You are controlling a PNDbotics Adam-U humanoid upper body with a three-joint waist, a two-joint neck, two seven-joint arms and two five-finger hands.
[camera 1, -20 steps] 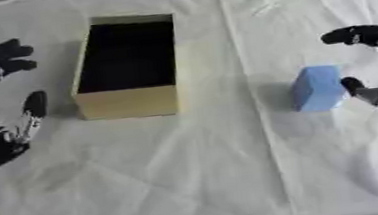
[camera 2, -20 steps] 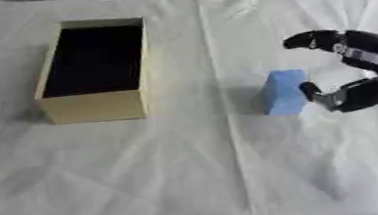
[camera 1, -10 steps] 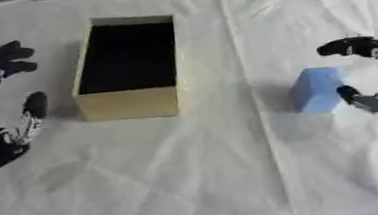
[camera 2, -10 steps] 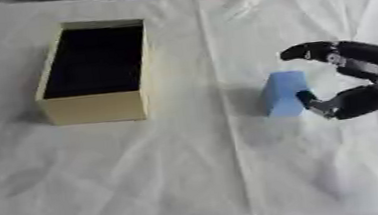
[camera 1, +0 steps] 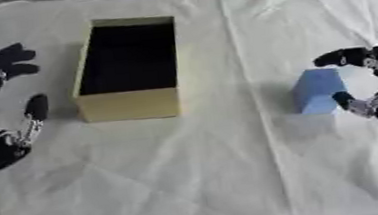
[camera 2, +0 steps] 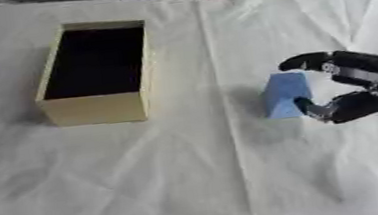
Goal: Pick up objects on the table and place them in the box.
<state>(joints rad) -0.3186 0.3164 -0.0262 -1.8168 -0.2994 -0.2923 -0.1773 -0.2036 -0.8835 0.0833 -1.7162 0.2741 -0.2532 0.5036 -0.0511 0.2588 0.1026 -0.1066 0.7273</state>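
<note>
Since the earlier frames, the right hand (camera 2: 357, 81) is being brought in against the blue block (camera 2: 284, 95), fingers and thumb spread apart and curving round its right side without yet being clamped on it. That block is being left standing on the white tablecloth (camera 2: 191, 179), well right of the open yellow box (camera 1: 129, 70). At the left edge, the left hand (camera 1: 0, 119) is being held idle, fingers apart.

Both head-camera eyes look steeply down from above onto the white-clothed worktop (camera 1: 217, 177), sharing the open yellow cardboard box (camera 1: 131, 105) left of the right robot hand (camera 2: 350, 105).
</note>
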